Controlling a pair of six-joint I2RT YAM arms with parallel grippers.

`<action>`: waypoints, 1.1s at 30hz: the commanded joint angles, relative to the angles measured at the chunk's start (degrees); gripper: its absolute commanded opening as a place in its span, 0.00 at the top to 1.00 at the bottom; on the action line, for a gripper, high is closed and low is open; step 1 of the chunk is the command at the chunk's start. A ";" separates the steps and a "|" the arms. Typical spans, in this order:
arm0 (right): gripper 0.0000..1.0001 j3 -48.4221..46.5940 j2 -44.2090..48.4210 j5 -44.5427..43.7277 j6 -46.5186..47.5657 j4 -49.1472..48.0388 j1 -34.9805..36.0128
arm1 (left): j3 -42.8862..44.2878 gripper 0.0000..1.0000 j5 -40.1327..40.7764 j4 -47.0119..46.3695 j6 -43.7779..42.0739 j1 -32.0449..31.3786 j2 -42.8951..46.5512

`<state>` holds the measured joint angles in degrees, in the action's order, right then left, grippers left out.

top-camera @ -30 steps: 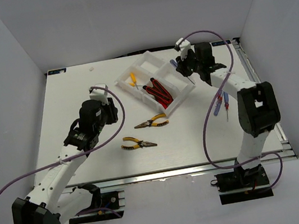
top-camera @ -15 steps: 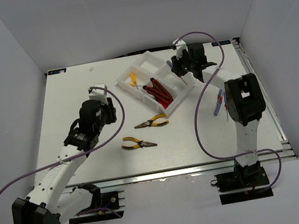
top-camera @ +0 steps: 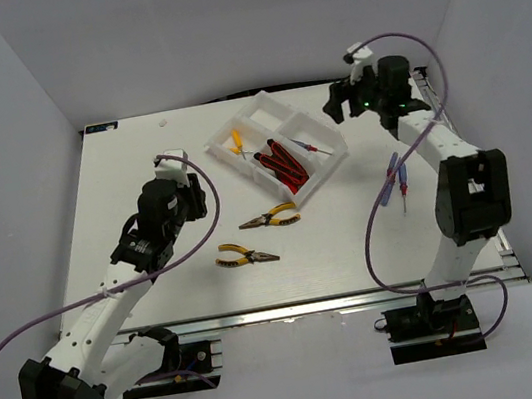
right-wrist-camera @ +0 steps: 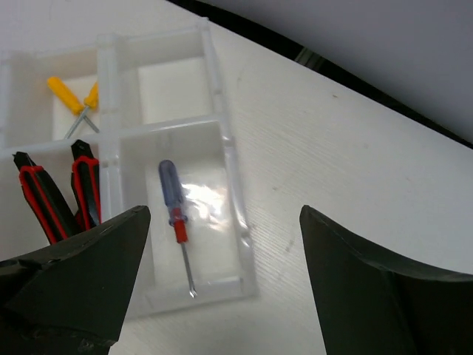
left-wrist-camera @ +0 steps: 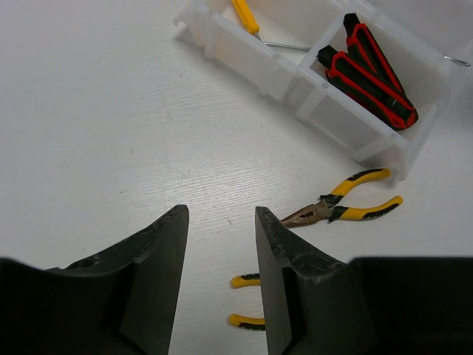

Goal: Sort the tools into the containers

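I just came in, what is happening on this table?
Two robot arms are sorting tools into a white tray. The right gripper hangs open beside it; one blue screwdriver, two utility knives and small yellow tools lie inside. The left gripper, open, hovers near two pliers on the table. Two screwdrivers wait at the right.

High rear overhead, 2 close downward wrist views, all sharing tray (top-camera: 271,118)

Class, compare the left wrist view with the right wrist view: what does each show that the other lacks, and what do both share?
Only left wrist: two yellow-handled pliers on the table. Only right wrist: a blue-and-red screwdriver handle in one compartment. Both: the white plastic divided tray, holding red-and-black utility knives and a yellow-handled tool.
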<state>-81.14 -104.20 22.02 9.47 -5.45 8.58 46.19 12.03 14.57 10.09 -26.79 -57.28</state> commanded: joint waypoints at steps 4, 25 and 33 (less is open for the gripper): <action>0.11 8.79 10.05 0.14 2.20 9.83 -9.01 | 0.21 0.48 0.10 -0.50 1.08 0.07 2.61; 0.36 24.63 12.55 -18.94 7.49 16.44 -16.40 | -0.32 0.47 -3.51 -2.26 2.48 0.15 7.44; 0.56 20.06 4.81 -17.45 7.22 17.67 -17.72 | -0.32 0.48 -3.16 -2.18 2.39 0.15 7.09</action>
<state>-57.84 -98.76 4.78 16.40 13.32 -8.69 46.19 9.43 13.28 12.10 -26.79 -51.11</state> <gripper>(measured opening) 0.447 0.524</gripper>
